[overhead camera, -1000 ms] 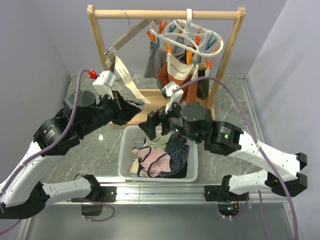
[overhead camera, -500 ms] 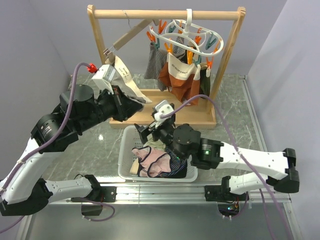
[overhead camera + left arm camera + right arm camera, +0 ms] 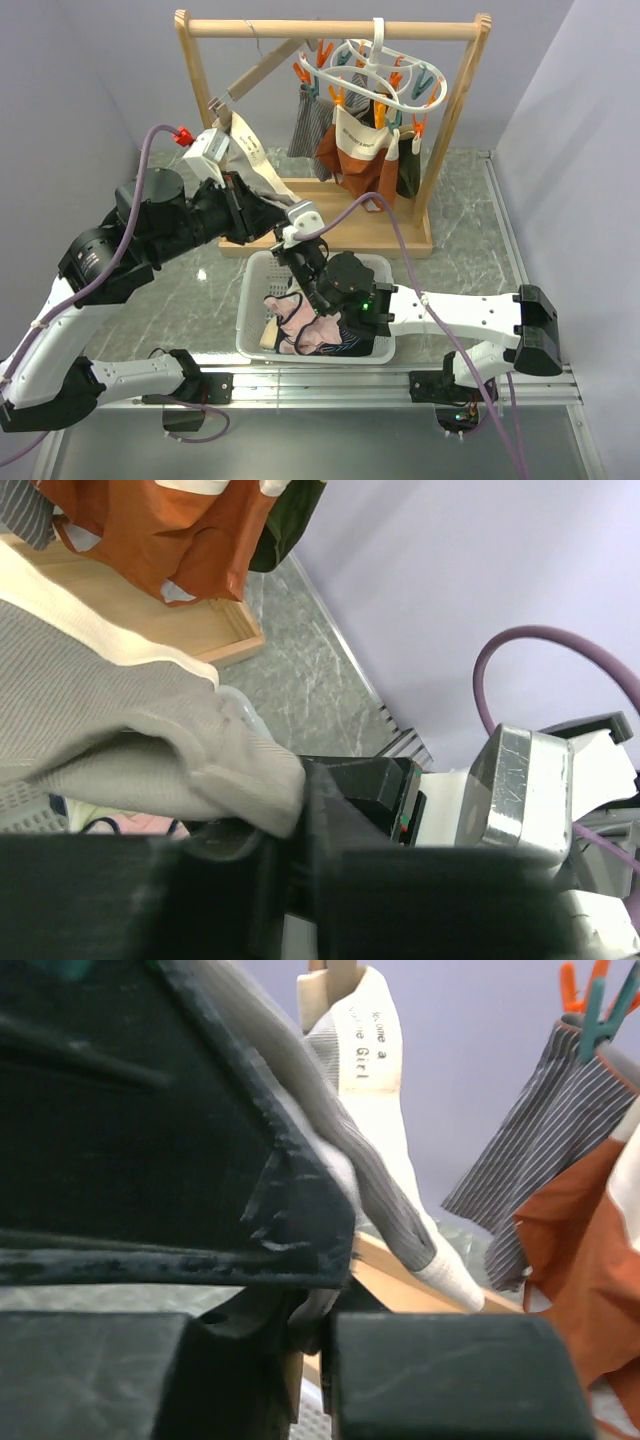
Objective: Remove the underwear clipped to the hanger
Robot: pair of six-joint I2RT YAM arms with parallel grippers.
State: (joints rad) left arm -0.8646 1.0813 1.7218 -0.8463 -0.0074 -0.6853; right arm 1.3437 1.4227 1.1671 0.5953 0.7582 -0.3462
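The white hanger (image 3: 385,75) hangs from the rail with rust-orange (image 3: 350,170), grey pin-striped (image 3: 308,125), dark olive (image 3: 406,170) and cream-banded (image 3: 355,135) underwear pegged to it. A taupe-grey piece with a cream band (image 3: 250,155) stretches from a clip on a slanted wooden arm (image 3: 262,68) down to my left gripper (image 3: 277,212). In the left wrist view this cloth (image 3: 120,720) lies over my left gripper (image 3: 290,830), whose jaws are hidden. My right gripper (image 3: 291,245) sits right against the left one. The right gripper (image 3: 320,1330) is shut on a fold of that taupe-grey cloth (image 3: 400,1210).
A white basket (image 3: 252,320) below the grippers holds a pale pink piece (image 3: 300,325) and a navy striped piece (image 3: 355,340). The wooden rack (image 3: 330,28) stands behind on its base board (image 3: 400,225). Grey walls close in left and right.
My right arm swung left from over the basket to the left gripper, and its jaws went from open to shut on the cloth. The left arm has risen slightly.
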